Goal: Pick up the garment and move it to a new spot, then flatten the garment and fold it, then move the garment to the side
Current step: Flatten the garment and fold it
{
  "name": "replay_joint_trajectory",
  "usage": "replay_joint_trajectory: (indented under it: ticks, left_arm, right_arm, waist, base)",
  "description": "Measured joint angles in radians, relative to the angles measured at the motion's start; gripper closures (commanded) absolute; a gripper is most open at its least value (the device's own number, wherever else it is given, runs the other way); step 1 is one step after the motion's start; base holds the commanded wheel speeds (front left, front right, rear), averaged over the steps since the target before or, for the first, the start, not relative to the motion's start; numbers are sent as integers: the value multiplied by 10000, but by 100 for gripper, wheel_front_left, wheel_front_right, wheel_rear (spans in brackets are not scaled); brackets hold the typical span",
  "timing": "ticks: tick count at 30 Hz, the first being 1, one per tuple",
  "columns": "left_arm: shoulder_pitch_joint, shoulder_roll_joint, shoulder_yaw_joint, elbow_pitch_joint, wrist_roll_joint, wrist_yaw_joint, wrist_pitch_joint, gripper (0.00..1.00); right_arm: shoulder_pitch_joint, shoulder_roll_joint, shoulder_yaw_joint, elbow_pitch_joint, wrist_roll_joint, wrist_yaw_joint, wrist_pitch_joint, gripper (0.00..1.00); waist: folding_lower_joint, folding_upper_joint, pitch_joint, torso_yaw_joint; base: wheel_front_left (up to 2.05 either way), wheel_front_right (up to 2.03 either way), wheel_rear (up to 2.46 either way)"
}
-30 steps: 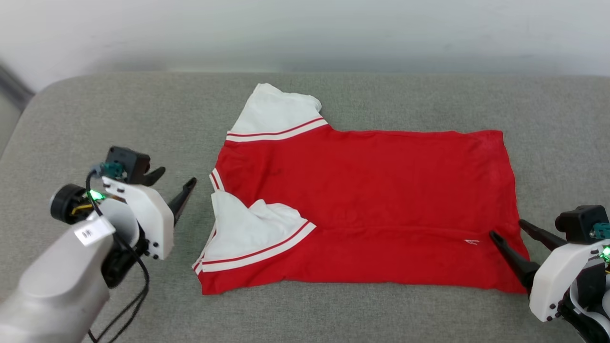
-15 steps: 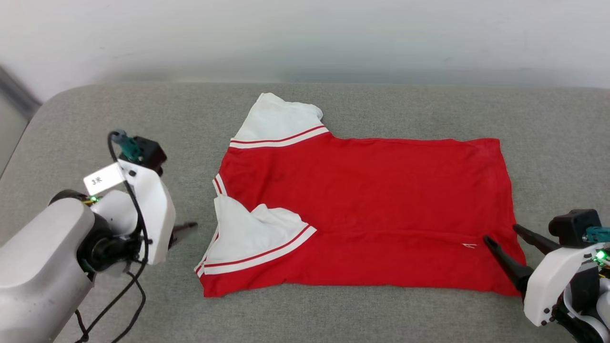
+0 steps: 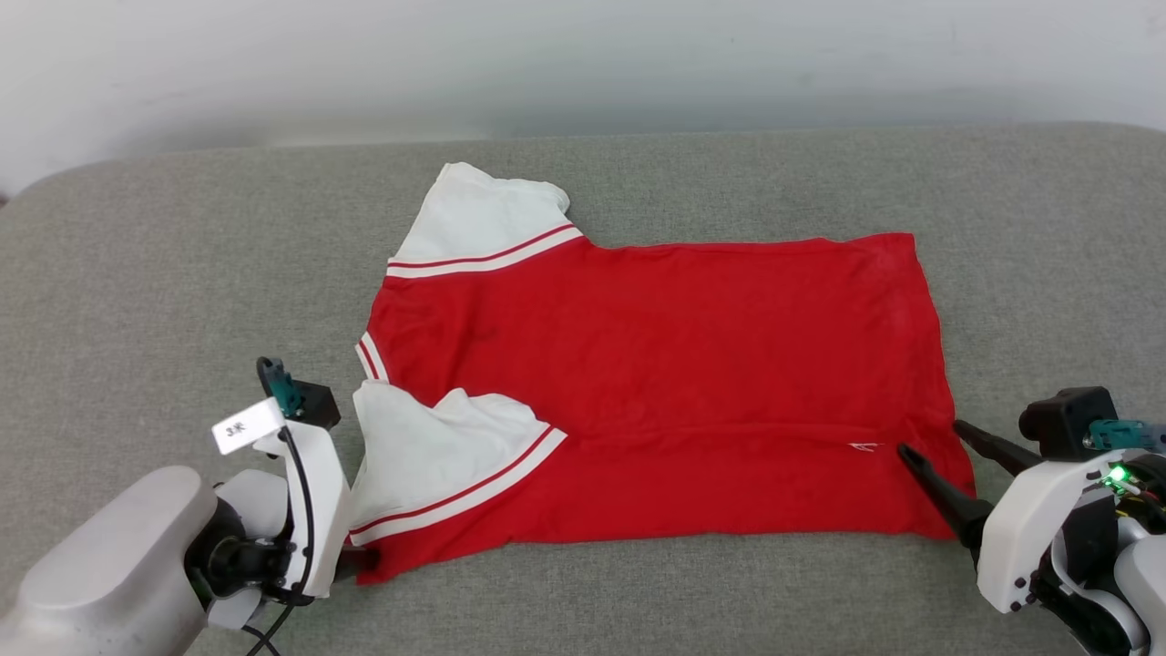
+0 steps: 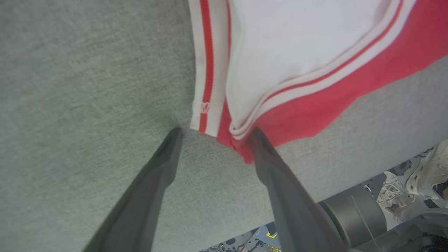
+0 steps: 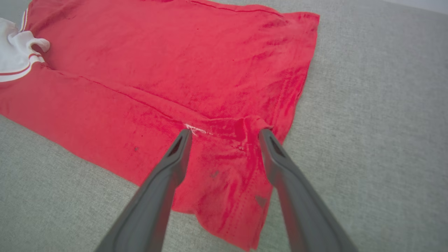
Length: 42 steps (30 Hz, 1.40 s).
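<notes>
The garment (image 3: 656, 364) lies spread on the grey cushion, red back side up, collar to the left and hem to the right. One white sleeve (image 3: 474, 219) lies flat at the far side; the other (image 3: 428, 456) is folded onto the body. My left gripper (image 4: 216, 130) stands open, its fingertips either side of the garment's near left corner (image 4: 241, 147), low over the cushion. In the head view its white wrist (image 3: 305, 497) covers the fingers. My right gripper (image 3: 929, 437) is open over the near right hem corner (image 5: 231, 168), one finger on each side of a small pucker.
The grey cushion (image 3: 164, 273) extends well beyond the garment on all sides, with a pale wall (image 3: 583, 55) behind. Its front edge (image 4: 350, 182) runs just behind my left gripper, with robot base parts and a pale shoe (image 4: 430, 175) below it.
The head camera has shifted. My left gripper swung from beside the collar down to the garment's near left corner. My right gripper stays over the hem corner, open.
</notes>
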Motion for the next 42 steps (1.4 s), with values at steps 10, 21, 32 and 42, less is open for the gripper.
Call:
replay_joint_trajectory:
  ticks: [10, 21, 32, 42]
  left_arm:
    - [54, -320, -56, 775, -153, -558, -525, 100]
    - [-78, 107, -117, -169, 125, -746, -982, 100]
    - [-308, -52, -217, -918, 472, -688, -1189, 100]
    - [-506, -119, -274, -1068, 648, -686, -1321, 100]
  right_arm:
    - [-570, -278, 240, 15, 52, 0, 153, 0]
    - [-2091, -2309, 1557, -1175, 1018, 0, 4514, 0]
    - [-2481, -2079, 1958, -491, 1710, 0, 6619, 0]
    - [-2062, -1018, 2259, 1118, 1400, -19, 5860, 0]
  waist:
    - [1, 0, -125, -110]
    - [1, 0, -564, 59]
    - [1, 0, -44, 360]
    - [1, 0, 527, 642]
  base:
    - [0, 0, 0]
    - [0, 0, 0]
    - [0, 0, 0]
    - [0, 0, 0]
